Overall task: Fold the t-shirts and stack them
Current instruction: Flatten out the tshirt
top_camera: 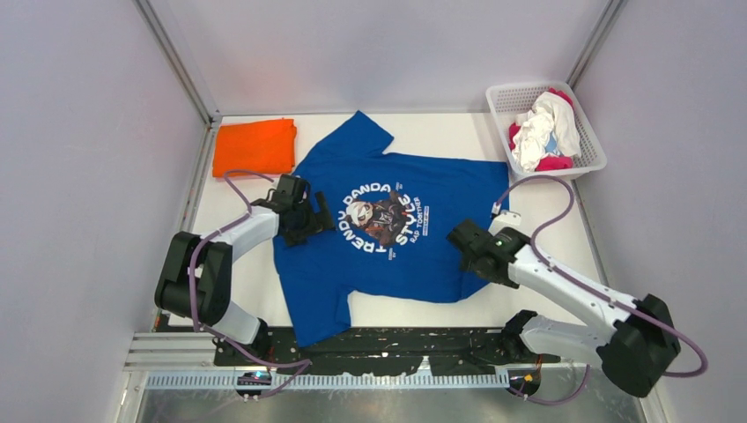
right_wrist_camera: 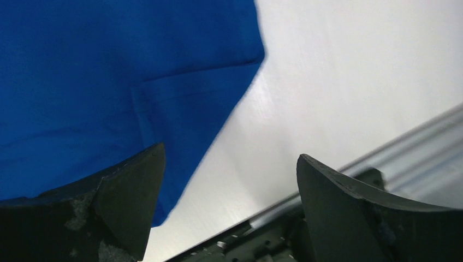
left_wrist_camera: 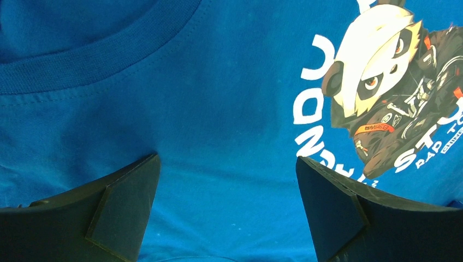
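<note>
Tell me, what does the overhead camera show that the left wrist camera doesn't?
Only overhead: the folded orange shirt, the basket of crumpled shirts, and the right gripper, open at the blue shirt's edge. Only left wrist: the ribbed collar, hidden under the left arm from above. Both: the blue shirt spread flat, its panda print, and the open left gripper over it.

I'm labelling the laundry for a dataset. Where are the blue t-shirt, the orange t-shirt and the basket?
blue t-shirt (top_camera: 414, 264), top external view, plain fabric beside the print.
orange t-shirt (top_camera: 255, 147), top external view, middle of the folded cloth.
basket (top_camera: 509, 106), top external view, bare lattice at its far-left corner.
</note>
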{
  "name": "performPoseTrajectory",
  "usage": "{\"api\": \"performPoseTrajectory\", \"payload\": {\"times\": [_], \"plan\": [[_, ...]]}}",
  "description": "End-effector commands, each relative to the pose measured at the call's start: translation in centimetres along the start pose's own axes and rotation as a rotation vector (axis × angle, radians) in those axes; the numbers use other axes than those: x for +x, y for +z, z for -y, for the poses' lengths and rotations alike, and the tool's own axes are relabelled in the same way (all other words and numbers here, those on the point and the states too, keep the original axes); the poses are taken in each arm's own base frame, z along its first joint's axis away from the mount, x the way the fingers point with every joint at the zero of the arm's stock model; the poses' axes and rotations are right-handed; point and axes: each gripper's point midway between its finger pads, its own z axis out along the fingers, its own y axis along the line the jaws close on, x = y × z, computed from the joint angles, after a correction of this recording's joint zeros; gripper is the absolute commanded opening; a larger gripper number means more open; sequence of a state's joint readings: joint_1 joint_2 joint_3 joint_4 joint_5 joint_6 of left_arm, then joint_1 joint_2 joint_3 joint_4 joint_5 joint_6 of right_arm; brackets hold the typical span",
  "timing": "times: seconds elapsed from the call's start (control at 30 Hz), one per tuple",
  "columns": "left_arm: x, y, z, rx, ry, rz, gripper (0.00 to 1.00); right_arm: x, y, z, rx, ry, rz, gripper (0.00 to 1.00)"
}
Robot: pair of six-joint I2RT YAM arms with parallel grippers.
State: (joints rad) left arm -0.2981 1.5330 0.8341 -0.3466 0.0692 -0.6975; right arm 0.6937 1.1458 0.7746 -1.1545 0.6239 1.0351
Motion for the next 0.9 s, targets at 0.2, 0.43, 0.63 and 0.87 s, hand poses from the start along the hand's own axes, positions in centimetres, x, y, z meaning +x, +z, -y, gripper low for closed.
{"api": "performPoseTrajectory", "payload": {"times": [0.2,0.43,0.63,0.87], "plan": [[-0.7,-0.9,1.0,0.061,0.010,0.032,1.00,-3.5,0.8,-9.4,-0.451,0.109,0.119,0.71],[-0.6,-0.8,0.9,0.058,0.010,0.031,1.00,-1.5,3.8,-9.1,-0.282,-0.008,0.016,0.54],[-0.7,-0.8,1.0,0.060,0.010,0.030,1.00,-0.2,5.3,-7.7,-0.189,-0.027,-0.015,0.41],[-0.7,-0.7,0.9,0.054,0.009,0.026,1.00,-0.2,5.3,-6.1,-0.125,0.018,-0.004,0.07]]}}
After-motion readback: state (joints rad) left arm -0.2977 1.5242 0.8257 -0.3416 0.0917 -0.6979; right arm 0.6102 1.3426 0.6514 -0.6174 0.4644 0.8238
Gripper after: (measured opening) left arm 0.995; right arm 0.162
